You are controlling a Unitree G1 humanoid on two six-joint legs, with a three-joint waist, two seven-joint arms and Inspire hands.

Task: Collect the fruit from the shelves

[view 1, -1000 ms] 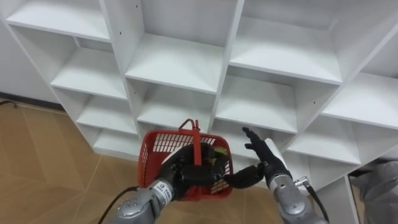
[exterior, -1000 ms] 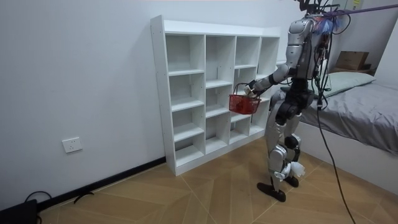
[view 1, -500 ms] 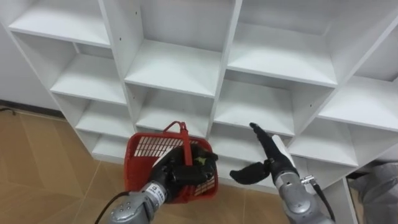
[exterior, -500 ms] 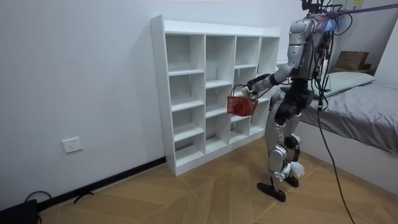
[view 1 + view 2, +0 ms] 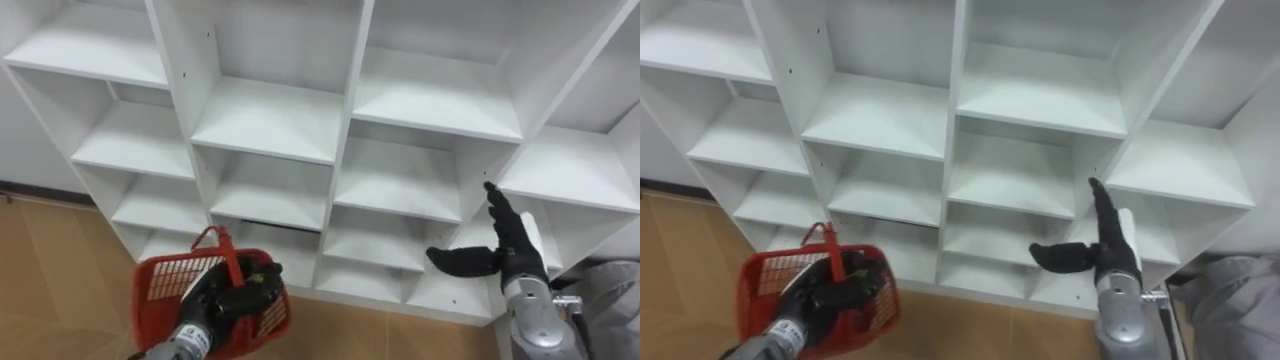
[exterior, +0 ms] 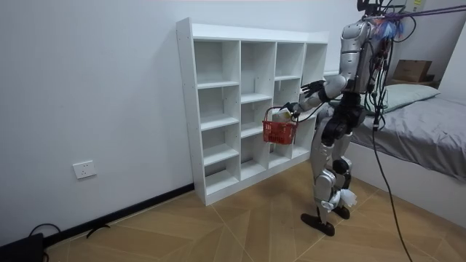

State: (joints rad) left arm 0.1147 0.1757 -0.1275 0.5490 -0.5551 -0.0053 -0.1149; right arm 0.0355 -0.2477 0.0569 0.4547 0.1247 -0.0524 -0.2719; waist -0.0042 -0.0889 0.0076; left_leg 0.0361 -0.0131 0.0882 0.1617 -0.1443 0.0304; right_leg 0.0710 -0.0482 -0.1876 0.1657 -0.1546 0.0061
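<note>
The robot stood facing the white closet [image 5: 270,115]. Its left hand [image 5: 228,300], low on the left, was curled round the handle of the red basket [image 5: 160,285]; whether fruit lay inside could not be told. The right hand [image 5: 510,250] hung empty, fingers straight and thumb spread, near the lower right compartments. It was well apart from the basket and likely the nearer hand for reaching there.

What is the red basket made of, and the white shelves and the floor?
The basket looks like plastic: bright red, with thin moulded grid walls. The shelves look like board with a smooth white coat: flat panels, small peg holes; the core is hidden. The floor looks like wood or wood-look planks: brown grain, visible seams.
</note>
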